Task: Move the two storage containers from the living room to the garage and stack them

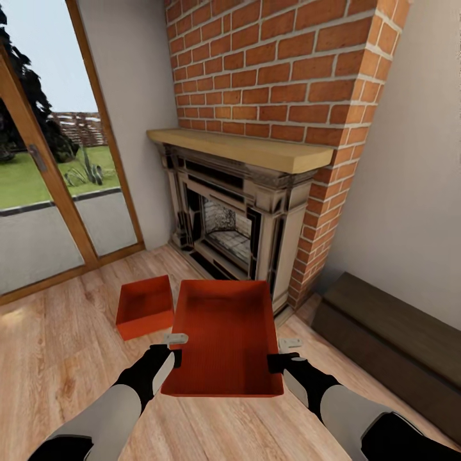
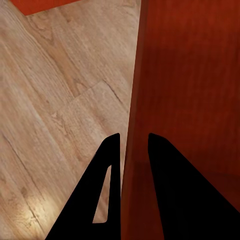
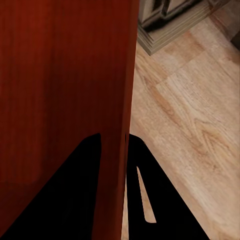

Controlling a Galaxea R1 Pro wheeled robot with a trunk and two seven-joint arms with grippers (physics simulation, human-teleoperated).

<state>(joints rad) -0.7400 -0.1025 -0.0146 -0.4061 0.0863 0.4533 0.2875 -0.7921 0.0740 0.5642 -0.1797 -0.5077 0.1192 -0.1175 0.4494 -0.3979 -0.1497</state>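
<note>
The larger-looking orange-red rectangular thin-walled lidless box point(image 1: 225, 336) sits between both grippers, held above the light wood-plank floor point(image 1: 57, 358) in front of the ornate fireplace w/ red brick chimney point(image 1: 238, 218). Left gripper point(image 1: 174, 342) is at the box's left long wall, near the front corner; right gripper point(image 1: 282, 351) is at the right long wall, roughly opposite.

Left wrist view: the left gripper point(image 2: 131, 150) straddles the box wall point(image 2: 134, 100) — one black finger outside over the planks, the other inside the box, both hard against the thin wall, i.e. clamped on it. Right wrist view: same on the other side; the right gripper point(image 3: 114, 142) has one finger inside the box point(image 3: 60, 75), one outside, pinched tight on the wall edge.

Second orange-red box point(image 1: 145, 306) rests on the planks just left of the held one, near the left gripper but not touched; its corner shows in the left wrist view point(image 2: 40, 5). Whether the two boxes' walls touch — can't tell.

Dark brown low chest point(image 1: 390, 339) lies along the beige wall at right, well apart from the right arm. Glass doors w/ wood frames point(image 1: 57, 173) at left.
</note>
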